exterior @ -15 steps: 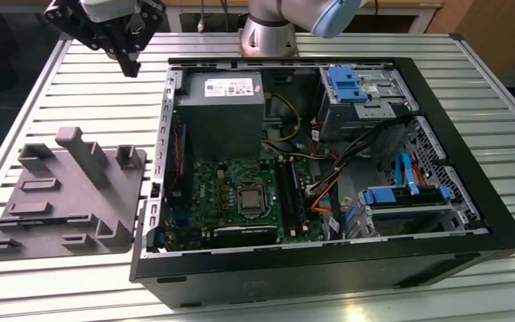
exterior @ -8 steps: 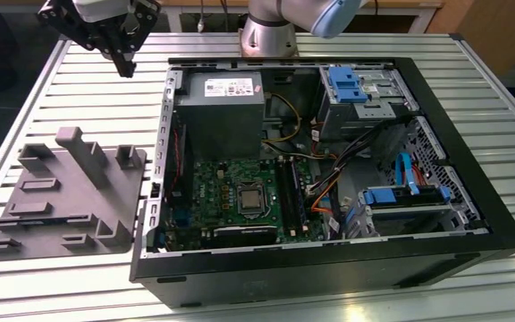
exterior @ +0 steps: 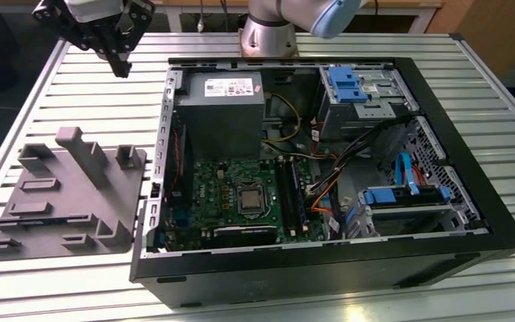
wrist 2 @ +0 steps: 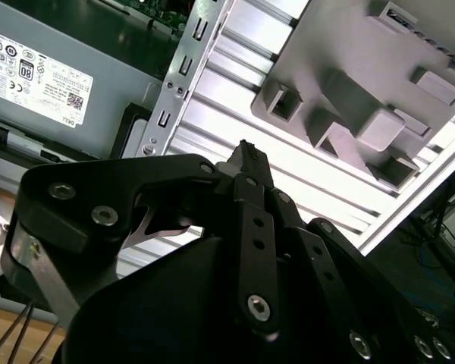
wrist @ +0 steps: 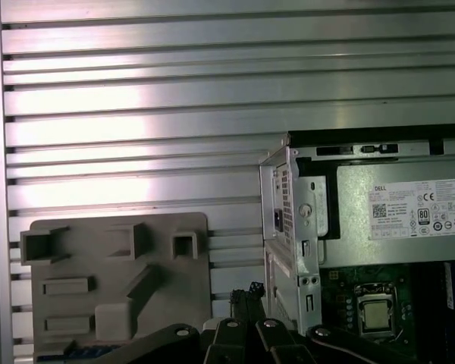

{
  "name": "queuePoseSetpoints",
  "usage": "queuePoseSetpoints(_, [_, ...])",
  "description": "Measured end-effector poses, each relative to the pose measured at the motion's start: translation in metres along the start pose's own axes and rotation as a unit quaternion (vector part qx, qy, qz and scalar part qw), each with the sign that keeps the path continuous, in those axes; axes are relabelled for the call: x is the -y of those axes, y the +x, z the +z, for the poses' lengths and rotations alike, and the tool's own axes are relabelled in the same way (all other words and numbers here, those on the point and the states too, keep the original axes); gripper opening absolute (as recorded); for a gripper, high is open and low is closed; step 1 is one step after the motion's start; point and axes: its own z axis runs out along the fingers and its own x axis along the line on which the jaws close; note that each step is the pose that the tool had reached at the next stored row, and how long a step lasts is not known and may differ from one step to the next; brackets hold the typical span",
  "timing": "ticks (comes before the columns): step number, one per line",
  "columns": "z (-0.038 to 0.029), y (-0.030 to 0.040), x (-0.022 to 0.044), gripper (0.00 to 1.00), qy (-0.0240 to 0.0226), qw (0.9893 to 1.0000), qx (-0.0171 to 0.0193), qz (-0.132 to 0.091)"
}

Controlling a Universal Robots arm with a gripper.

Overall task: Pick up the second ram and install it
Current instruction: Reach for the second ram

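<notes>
My claw (exterior: 121,67) hangs closed and empty over the far-left table (exterior: 88,100), while the ram (wrist: 67,353), probably light, stiff yet fragile, wants pinching by its bare edges.

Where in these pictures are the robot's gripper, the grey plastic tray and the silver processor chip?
gripper (exterior: 120,67), exterior view, at its fingertips.
grey plastic tray (exterior: 78,153), exterior view, on its tall upright post.
silver processor chip (exterior: 251,198), exterior view, on its metal top.

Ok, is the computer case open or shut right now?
Open. The computer case lies on its side with the panel off, leaving the motherboard and power supply exposed.
</notes>
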Motion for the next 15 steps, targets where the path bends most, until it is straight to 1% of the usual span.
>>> queuePoseSetpoints(15, [-0.0002, 0.0126, 0.0010, 0.11, 0.0000, 1.0000, 0.0000, 0.000])
